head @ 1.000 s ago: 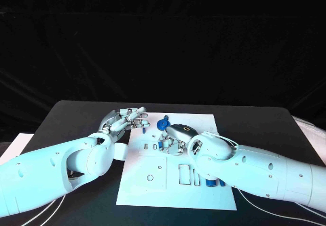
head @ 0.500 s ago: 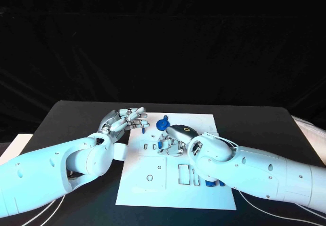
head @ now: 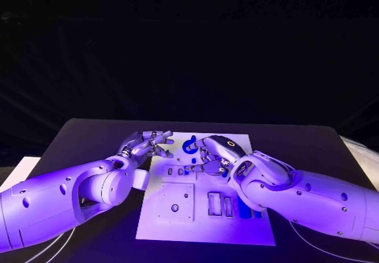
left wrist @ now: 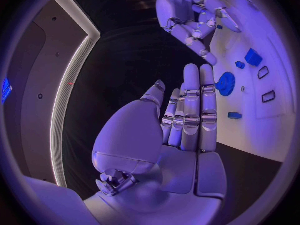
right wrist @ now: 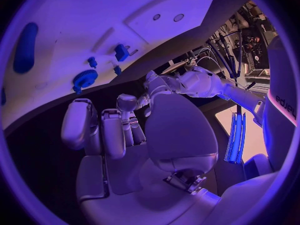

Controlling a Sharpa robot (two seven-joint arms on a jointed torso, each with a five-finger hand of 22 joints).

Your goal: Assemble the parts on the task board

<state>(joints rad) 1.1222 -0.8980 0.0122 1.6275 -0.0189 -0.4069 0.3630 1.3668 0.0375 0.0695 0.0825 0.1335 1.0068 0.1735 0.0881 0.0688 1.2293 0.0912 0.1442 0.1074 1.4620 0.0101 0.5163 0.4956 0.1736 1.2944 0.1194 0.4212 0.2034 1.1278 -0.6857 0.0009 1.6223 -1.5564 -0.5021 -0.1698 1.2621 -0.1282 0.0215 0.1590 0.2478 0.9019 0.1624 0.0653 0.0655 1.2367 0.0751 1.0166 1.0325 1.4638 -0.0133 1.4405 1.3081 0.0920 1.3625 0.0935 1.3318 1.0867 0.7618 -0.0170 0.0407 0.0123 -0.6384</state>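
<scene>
The white task board (head: 178, 216) lies in the middle of the black table (head: 79, 134), with a blue gear-shaped part (head: 189, 145) standing near its far edge, small blue parts (left wrist: 235, 115) scattered close by it, and long blue parts (head: 246, 211) lying at the board's right side beside its rectangular slots. The right hand (head: 212, 156) hovers over the board's far half just beside the gear, its fingers (right wrist: 112, 132) curled loosely with nothing between them. The left hand (head: 148, 143) hangs at the board's far left corner, fingers (left wrist: 200, 110) partly curled, holding nothing.
</scene>
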